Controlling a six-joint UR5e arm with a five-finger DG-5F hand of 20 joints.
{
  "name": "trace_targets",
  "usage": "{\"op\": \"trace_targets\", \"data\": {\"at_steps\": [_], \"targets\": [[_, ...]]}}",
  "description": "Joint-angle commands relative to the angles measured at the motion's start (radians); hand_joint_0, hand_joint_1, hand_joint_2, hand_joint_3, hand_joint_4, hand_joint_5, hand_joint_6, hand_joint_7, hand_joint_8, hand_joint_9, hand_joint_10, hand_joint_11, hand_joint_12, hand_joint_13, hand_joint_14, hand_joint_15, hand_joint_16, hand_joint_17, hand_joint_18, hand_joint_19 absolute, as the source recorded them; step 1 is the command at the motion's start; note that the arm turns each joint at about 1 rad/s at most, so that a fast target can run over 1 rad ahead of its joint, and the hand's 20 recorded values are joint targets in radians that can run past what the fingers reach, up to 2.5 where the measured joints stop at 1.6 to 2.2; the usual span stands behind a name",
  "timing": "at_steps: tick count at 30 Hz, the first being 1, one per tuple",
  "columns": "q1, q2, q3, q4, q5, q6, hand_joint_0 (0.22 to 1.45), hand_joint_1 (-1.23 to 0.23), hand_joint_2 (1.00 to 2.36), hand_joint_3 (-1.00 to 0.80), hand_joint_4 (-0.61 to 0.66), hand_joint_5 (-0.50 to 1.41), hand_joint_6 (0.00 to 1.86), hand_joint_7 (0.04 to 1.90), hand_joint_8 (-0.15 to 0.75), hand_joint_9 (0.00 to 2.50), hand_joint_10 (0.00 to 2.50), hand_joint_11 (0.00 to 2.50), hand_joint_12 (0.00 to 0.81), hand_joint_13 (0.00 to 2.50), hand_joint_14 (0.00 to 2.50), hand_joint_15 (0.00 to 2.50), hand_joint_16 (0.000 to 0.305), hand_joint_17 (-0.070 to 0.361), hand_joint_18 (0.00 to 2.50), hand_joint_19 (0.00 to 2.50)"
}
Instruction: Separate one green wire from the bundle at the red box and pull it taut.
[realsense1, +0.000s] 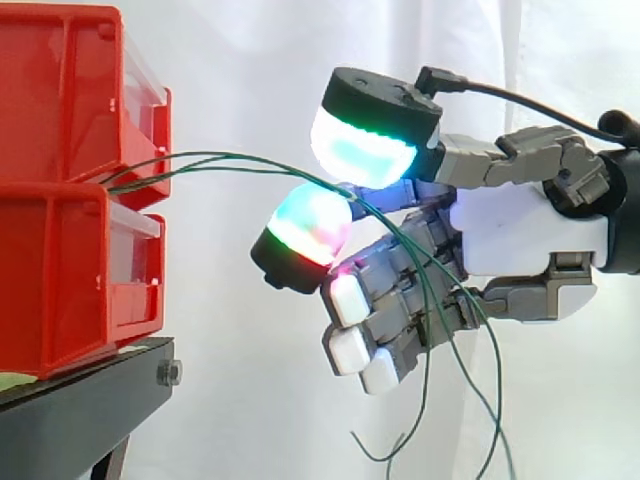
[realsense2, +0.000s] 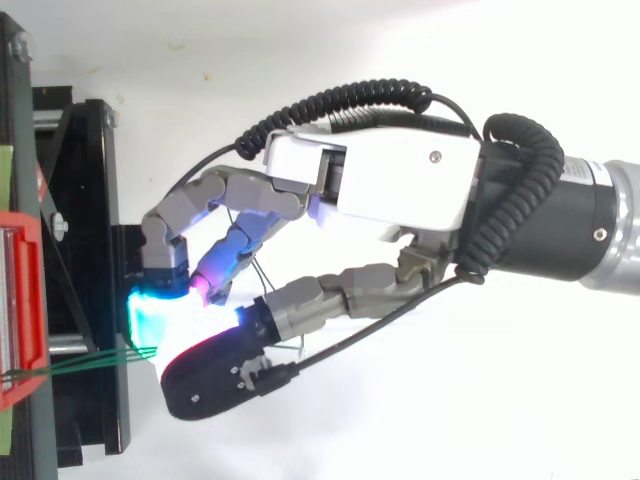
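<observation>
Two or three thin green wires (realsense1: 215, 155) come out from between the stacked red boxes (realsense1: 60, 270) at the left and run right, nearly level, to my hand (realsense1: 520, 225). The hand is curled. A cyan-white pad (realsense1: 365, 150) above and a red-green pad (realsense1: 310, 225) below pinch the wires where they meet. Past the pinch the strands hang loose down in front of the other curled fingers. From above, the wires (realsense2: 90, 361) leave the red box edge (realsense2: 20, 310) and reach the glowing pads of the hand (realsense2: 390, 180). I cannot tell whether one strand or several are pinched.
The red boxes stand on a black stand (realsense1: 80, 400) at the left, with a white curtain behind. The loose wire ends dangle below the hand toward the bottom edge (realsense1: 430, 400).
</observation>
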Motion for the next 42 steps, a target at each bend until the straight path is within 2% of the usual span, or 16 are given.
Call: {"op": "trace_targets", "data": {"at_steps": [1,6,11,13,22,36,42], "targets": [[-0.001,0.001,0.0,0.0,0.0,0.0,0.61,-0.58,1.01,-0.33,0.16,-0.17,0.92,1.03,0.327,0.96,0.02,0.61,0.381,0.95,0.02,0.52,0.052,0.118,0.87,0.47],[-0.001,0.002,0.006,-0.005,-0.012,0.0,0.63,-0.72,1.02,-0.22,0.13,-0.17,0.92,1.11,0.326,0.94,0.02,0.62,0.379,0.94,0.02,0.51,0.052,0.118,0.87,0.47],[-0.001,0.002,0.011,-0.009,-0.012,0.0,0.67,-0.79,1.02,-0.22,0.09,-0.18,0.94,1.03,0.319,0.92,0.02,0.63,0.374,0.95,0.02,0.51,0.052,0.116,0.88,0.46],[-0.001,0.002,0.011,-0.009,-0.012,0.0,0.68,-0.78,1.02,-0.28,0.1,-0.18,0.95,0.98,0.32,0.93,0.02,0.63,0.372,0.95,0.02,0.51,0.051,0.116,0.88,0.46],[-0.001,0.002,0.011,-0.009,-0.011,0.0,0.68,-0.76,1.0,-0.46,0.14,-0.18,0.94,0.97,0.315,0.94,0.02,0.64,0.365,0.96,0.02,0.51,0.051,0.115,0.89,0.46],[-0.001,0.001,0.009,-0.006,-0.006,0.0,0.57,-0.63,1.0,-0.5,0.18,-0.19,0.92,0.94,0.321,0.97,0.02,0.65,0.374,1.0,0.02,0.54,0.053,0.12,0.9,0.47],[-0.001,-0.007,0.005,0.009,-0.006,0.012,0.55,-0.62,1.0,-0.5,0.19,-0.2,0.9,0.9,0.328,0.98,0.02,0.66,0.383,1.15,0.02,0.61,0.056,0.126,0.93,0.48]]}}
